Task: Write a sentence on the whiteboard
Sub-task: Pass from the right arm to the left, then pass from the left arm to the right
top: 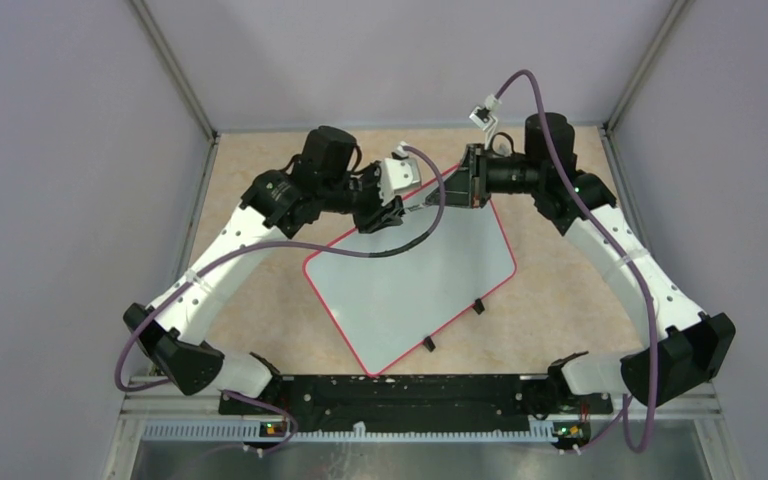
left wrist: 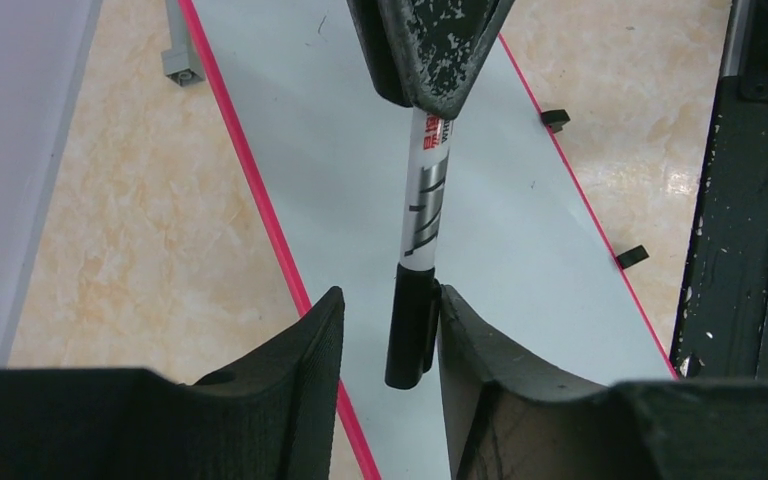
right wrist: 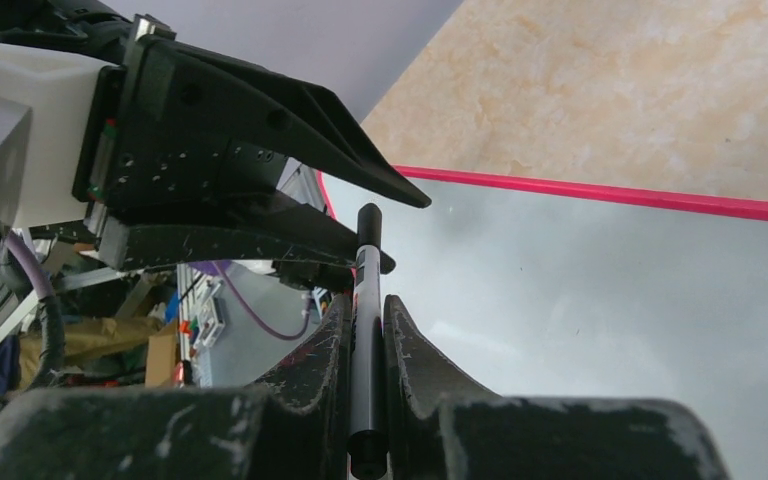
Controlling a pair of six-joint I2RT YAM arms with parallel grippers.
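seen from the left pincer [left wrist: 390,300], the marker [left wrist: 423,200] reaches ahead and its far end is hidden inside the clamped right pincer [left wrist: 430,95]. the red print on its barrel is too small to read. the whiteboard [left wrist: 340,170] beneath is cut off by the picture's edges ahead of and behind that pincer. from above, the marker between the two pincers is a sliver, barely made out. beyond the left pincer in the right wrist view, the clutter [right wrist: 160,340] is blurred.
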